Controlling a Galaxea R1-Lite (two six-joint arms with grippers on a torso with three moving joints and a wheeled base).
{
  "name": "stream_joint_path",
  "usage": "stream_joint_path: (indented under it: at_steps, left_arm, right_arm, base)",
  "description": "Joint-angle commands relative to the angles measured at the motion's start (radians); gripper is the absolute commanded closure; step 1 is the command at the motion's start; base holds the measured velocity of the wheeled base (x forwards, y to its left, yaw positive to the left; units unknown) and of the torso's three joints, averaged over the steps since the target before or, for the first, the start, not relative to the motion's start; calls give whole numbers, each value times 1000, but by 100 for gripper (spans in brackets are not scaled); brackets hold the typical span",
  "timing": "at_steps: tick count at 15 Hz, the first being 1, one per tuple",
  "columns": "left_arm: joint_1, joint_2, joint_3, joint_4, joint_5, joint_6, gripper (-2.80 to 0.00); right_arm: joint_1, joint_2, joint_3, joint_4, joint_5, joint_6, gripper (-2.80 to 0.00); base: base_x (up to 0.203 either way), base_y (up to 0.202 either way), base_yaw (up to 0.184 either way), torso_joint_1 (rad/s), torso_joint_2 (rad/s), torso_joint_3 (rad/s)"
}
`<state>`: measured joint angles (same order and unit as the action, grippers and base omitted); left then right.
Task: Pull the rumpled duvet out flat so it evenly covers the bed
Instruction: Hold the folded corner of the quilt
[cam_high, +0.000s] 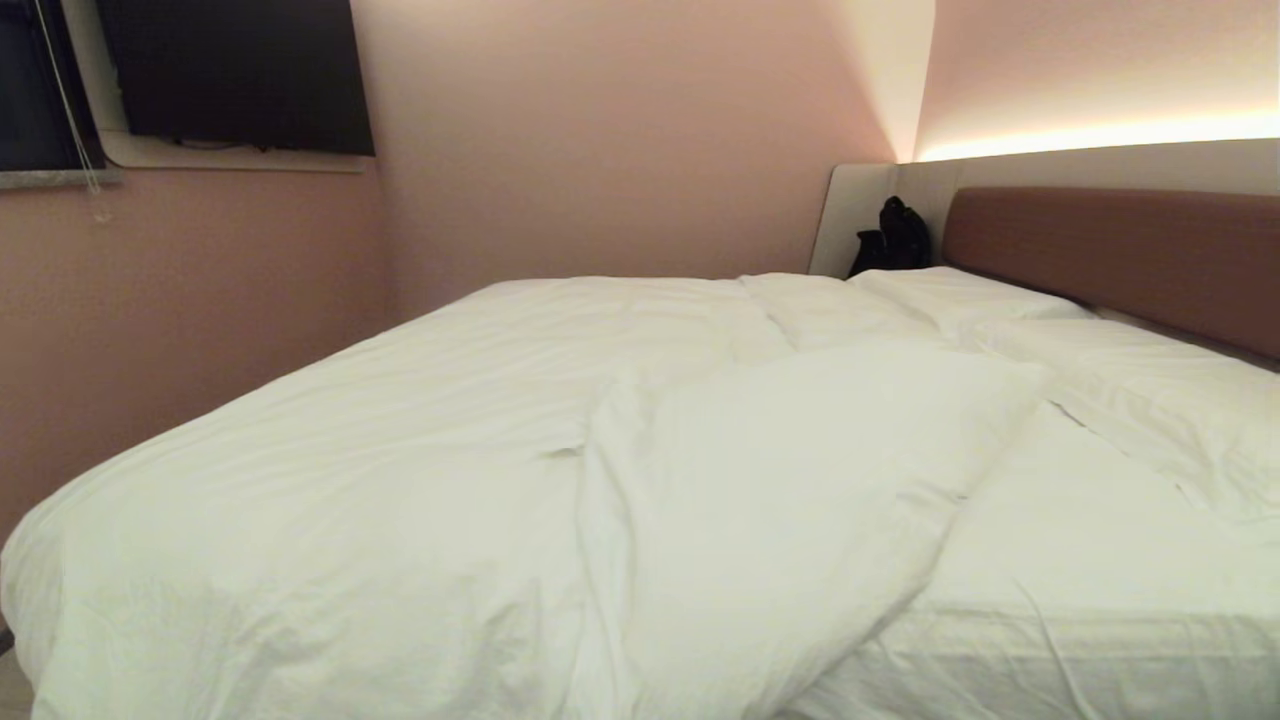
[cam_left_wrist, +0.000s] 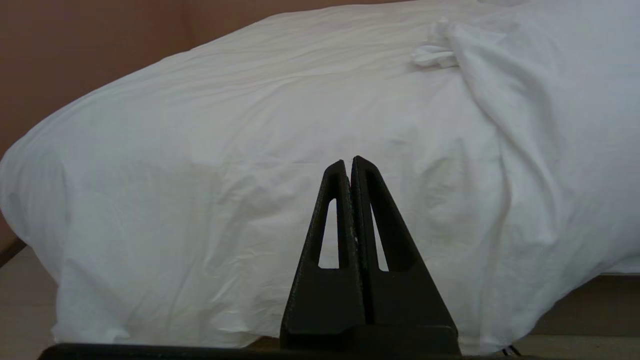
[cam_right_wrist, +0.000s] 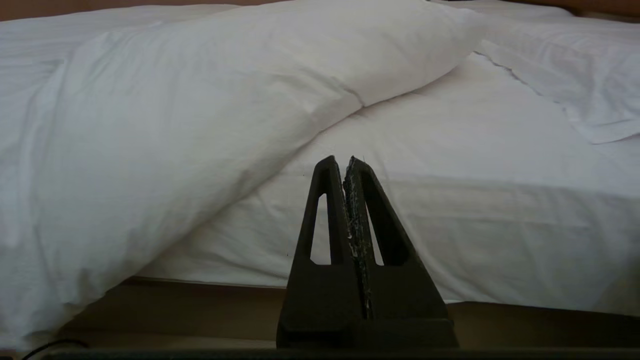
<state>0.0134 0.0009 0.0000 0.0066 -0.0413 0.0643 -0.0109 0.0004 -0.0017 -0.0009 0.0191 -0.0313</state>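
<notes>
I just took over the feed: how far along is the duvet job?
Nothing looks done. The duvet lies bunched over the bed's robot-left side, one flap folded diagonally across the middle, leaving the fitted sheet bare on the right. Nothing is in hand: the left gripper and right gripper are shut, empty, short of the bed. All the pulling remains.

open bare sheet (cam_high: 1080, 560) at right, duvet (cam_high: 400, 480) heaped left

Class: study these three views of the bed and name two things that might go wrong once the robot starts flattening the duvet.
1. The duvet is folded back diagonally, baring the fitted sheet; a hand gripping there may snag the sheet instead.
2. A pillow lies beside the fold and might get dragged along.

Both the left hand and right hand are shut, short of the bed.
</notes>
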Motion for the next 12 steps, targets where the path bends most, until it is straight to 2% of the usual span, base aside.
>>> stream_joint_path:
  at_steps: [1, 4, 12]
  left_arm:
    - [0, 1, 0, 0, 0, 4, 0]
    - [0, 1, 0, -2, 0, 0, 0]
    - [0, 1, 0, -2, 0, -7, 0]
  right_arm:
    - [0, 0, 0, -1, 1, -1, 0]
    - [0, 0, 0, -1, 0, -1, 0]
    - [0, 0, 0, -1, 1, -1, 0]
  base:
    - [0, -191, 1, 2, 7, 4]
    - [0, -146, 0, 4, 6, 2]
    - [0, 0, 0, 0, 0, 0]
